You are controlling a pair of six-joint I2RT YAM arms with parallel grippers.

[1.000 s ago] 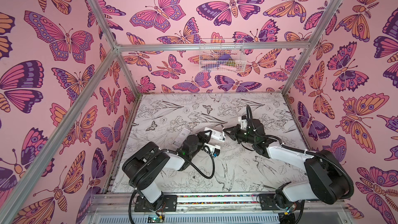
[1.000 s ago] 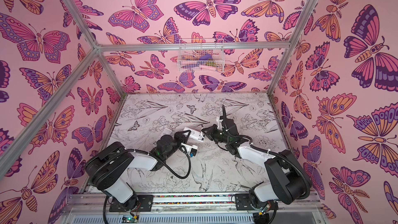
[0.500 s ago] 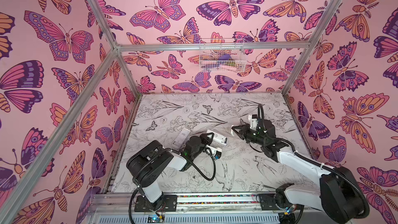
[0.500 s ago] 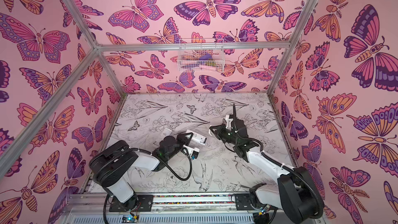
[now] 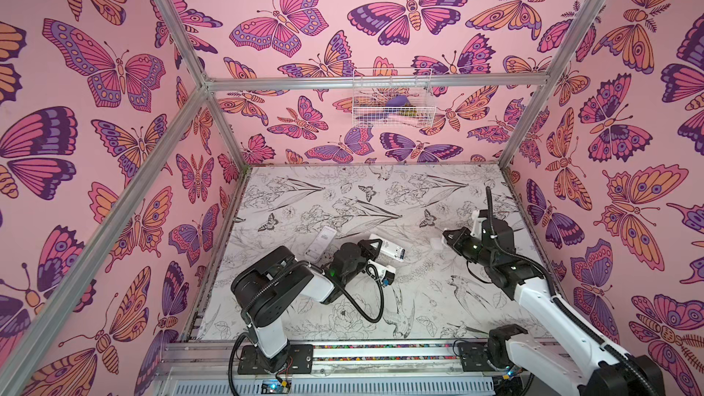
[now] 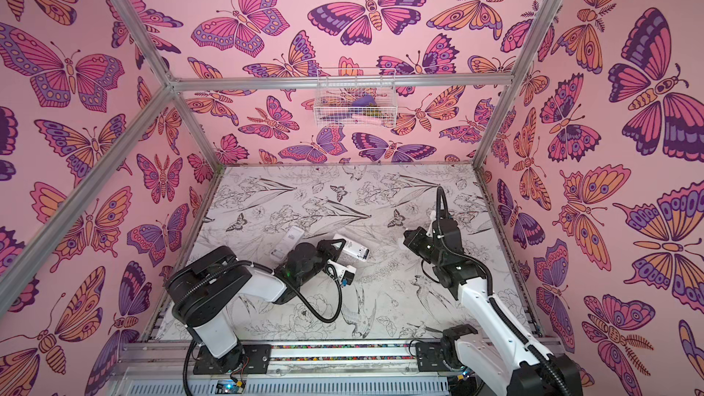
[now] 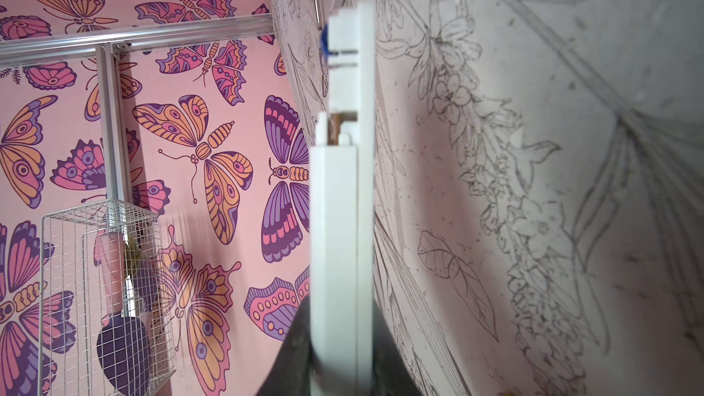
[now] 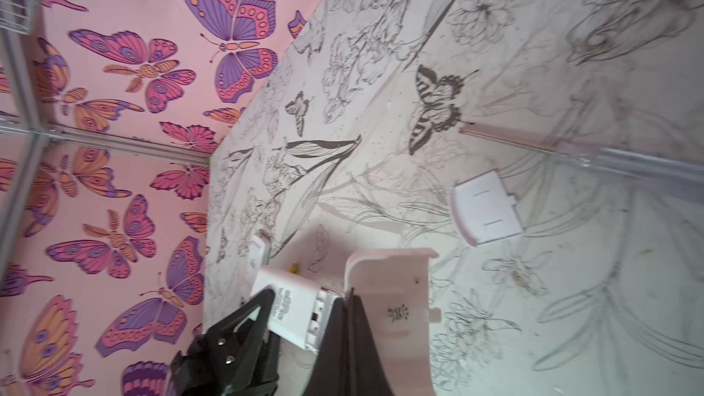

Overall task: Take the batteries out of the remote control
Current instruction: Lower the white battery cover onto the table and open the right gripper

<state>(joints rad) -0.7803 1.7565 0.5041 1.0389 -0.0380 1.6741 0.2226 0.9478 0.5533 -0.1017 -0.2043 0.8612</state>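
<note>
**Both grippers gripping, remote's battery bay open**

Top views first: in both I've got my left gripper (image 5: 370, 248) clamped on the remote (image 5: 389, 249). A second remote (image 5: 322, 242) lies flat on the table (image 5: 343, 192) just beside that wrist. My right gripper (image 5: 446, 237) sits well apart to the right, jaws closed. I can't pick out a battery from up here, it's too small.

Left wrist now: the remote (image 7: 335, 245) is edge-on between the dark fingers, far end uncovered. I can't tell whether a battery sits inside.

Right wrist: my fingers are pinched tight on a thin white cover (image 8: 392, 291). A loose cover (image 8: 485, 209) lies on the table near the screwdriver (image 8: 564, 150). There's a possible battery (image 8: 293, 268), a yellow speck on the table just beside the remote, too small to be sure.
</note>
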